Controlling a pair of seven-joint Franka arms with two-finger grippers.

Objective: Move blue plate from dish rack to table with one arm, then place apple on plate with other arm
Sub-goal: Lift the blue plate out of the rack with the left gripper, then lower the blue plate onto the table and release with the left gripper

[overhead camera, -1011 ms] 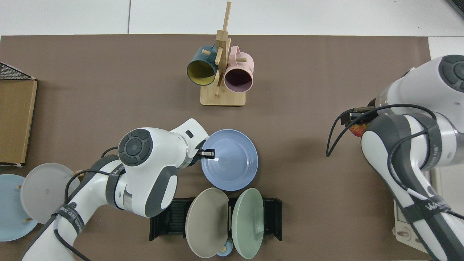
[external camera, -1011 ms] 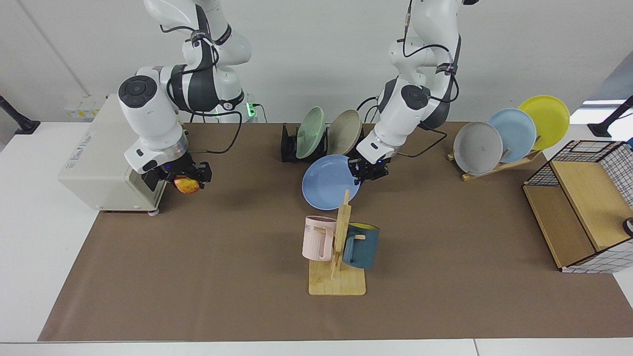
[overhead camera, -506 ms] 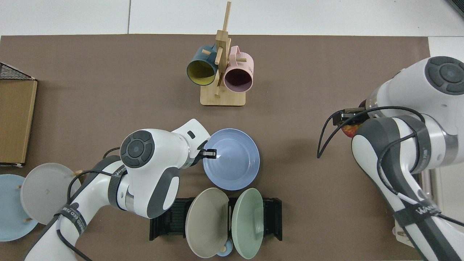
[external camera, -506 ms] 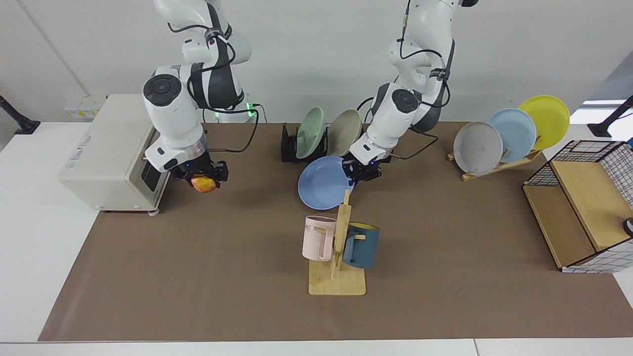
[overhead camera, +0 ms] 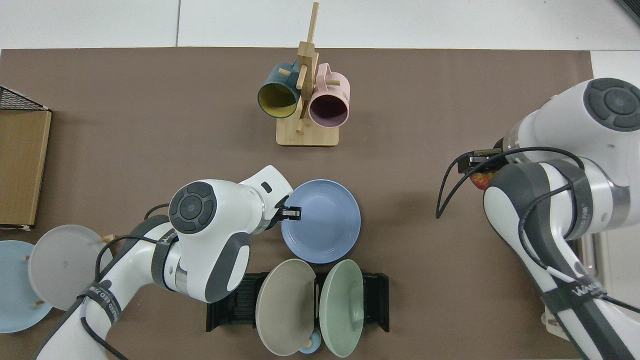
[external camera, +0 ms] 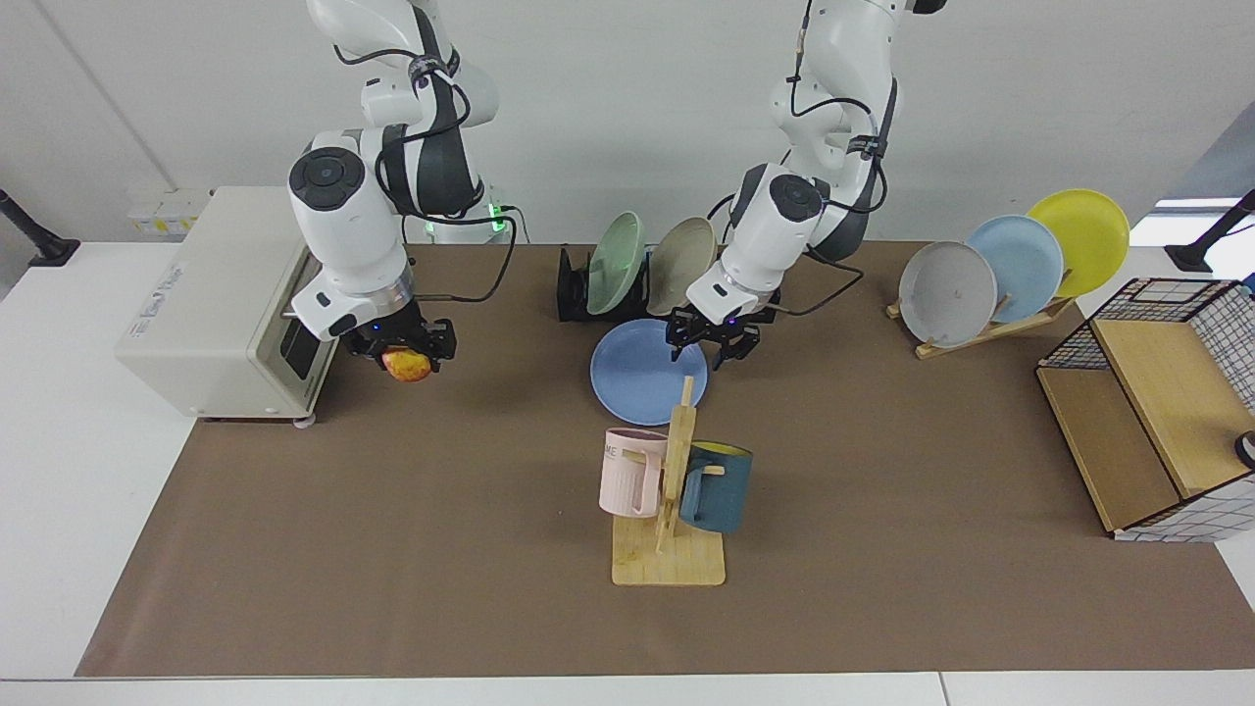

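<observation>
Now the round, matte periwinkle blue plate [external camera: 637, 371] lies flat beneath the left end effector [external camera: 713, 345], fingers spread.

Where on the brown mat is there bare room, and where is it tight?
Bare: the wide stretch between the toaster oven and the mug stand, and between that stand and the wire basket. Tight: around the blue plate, hemmed by the dish rack and the left pincer.

The table [external camera: 59, 471] bears a brown mat [external camera: 441, 549].
</observation>
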